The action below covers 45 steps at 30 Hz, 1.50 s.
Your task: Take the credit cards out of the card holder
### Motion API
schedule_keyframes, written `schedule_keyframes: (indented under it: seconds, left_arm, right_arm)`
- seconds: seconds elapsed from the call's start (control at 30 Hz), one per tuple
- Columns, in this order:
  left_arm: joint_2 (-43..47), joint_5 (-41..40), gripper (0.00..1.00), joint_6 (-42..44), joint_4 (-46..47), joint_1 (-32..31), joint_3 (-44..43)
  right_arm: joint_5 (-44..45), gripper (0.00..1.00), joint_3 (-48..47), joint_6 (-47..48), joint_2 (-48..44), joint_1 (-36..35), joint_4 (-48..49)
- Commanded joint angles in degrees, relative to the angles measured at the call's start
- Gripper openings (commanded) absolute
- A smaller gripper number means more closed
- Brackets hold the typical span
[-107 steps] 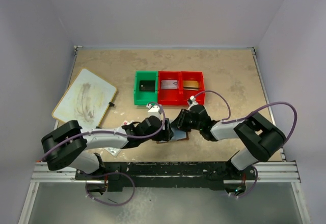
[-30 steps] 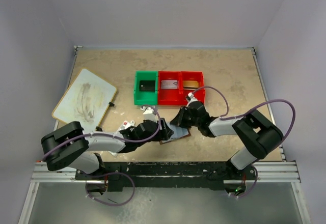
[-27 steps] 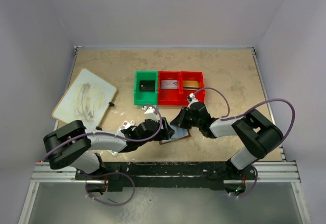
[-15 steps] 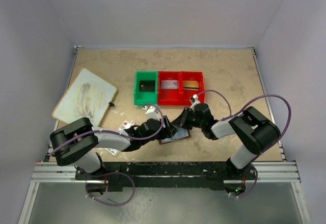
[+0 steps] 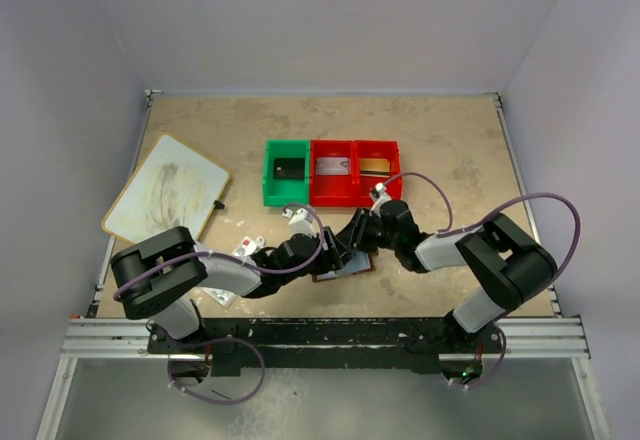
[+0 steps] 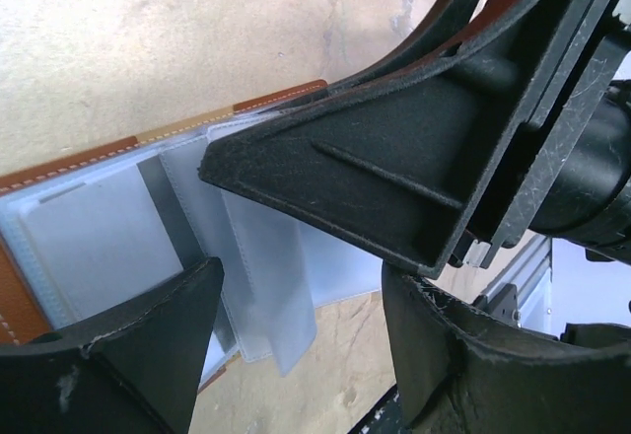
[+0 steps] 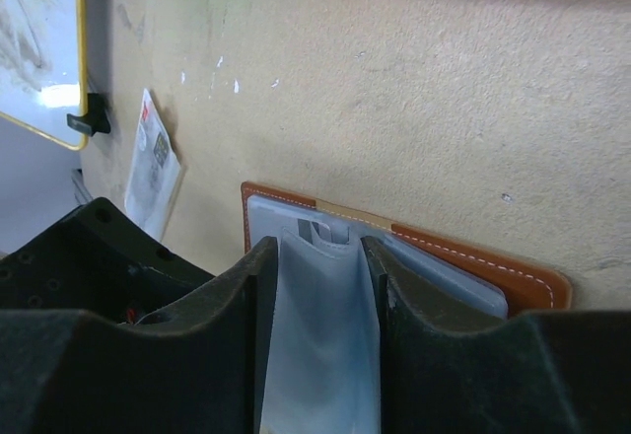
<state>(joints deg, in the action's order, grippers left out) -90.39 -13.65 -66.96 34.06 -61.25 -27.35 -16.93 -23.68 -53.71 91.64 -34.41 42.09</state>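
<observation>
While the left claw [image 6: 301, 281] stands open and empty astride the holder's [image 7: 483, 258] clear pockets [image 6: 266, 286], nothing pins the leather. A pull could therefore drag the whole holder along. Just right of it, the right claw [image 7: 317, 256] is part open with one pocket filling its gap. Whether it grips, I cannot tell, and any card may stick inside. The holder lies open on the tan worktop [image 5: 450, 140], with a whiteboard [image 5: 165, 200] well left of it, bins [image 5: 330, 172] behind it and pale walls [image 5: 320, 20] around.
</observation>
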Motion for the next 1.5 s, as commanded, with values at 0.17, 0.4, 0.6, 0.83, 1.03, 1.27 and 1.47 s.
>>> schedule_keyframes:
  seconds: [0.17, 0.4, 0.6, 0.83, 1.03, 1.27, 1.47]
  left_arm:
    - [-5.0, 3.5, 0.65, 0.5, 6.1, -0.3, -1.5]
    - [-5.0, 3.9, 0.65, 2.0, 6.7, -0.3, -2.5]
    - [-3.7, 3.6, 0.65, 3.9, 4.1, -0.3, -3.7]
    - [-1.0, 2.2, 0.65, 5.0, 0.5, -0.3, -3.1]
    - [2.9, -1.4, 0.65, 5.2, -3.8, -0.3, -1.4]
    - [0.8, 1.2, 0.66, 4.9, -4.4, -0.3, -2.4]
    - [-0.9, 3.8, 0.66, 6.0, -4.3, -0.4, -3.3]
  right_arm:
    - [7.5, 0.47, -1.2, 8.7, -2.4, 0.1, -17.2]
    - [11.4, 0.43, -3.7, 12.0, -4.0, -0.5, -24.4]
    - [13.4, 0.21, -5.1, 13.0, -4.5, -0.7, -27.0]
    - [8.9, 0.0, -2.6, 8.3, -5.1, -0.7, -22.2]
    - [6.5, 0.0, 0.0, 4.9, -3.4, -0.1, -15.2]
    - [0.6, 0.0, 5.8, 1.6, -2.4, 3.1, -3.5]
    - [-3.4, 0.04, 8.1, 0.3, -1.4, 5.7, 1.7]
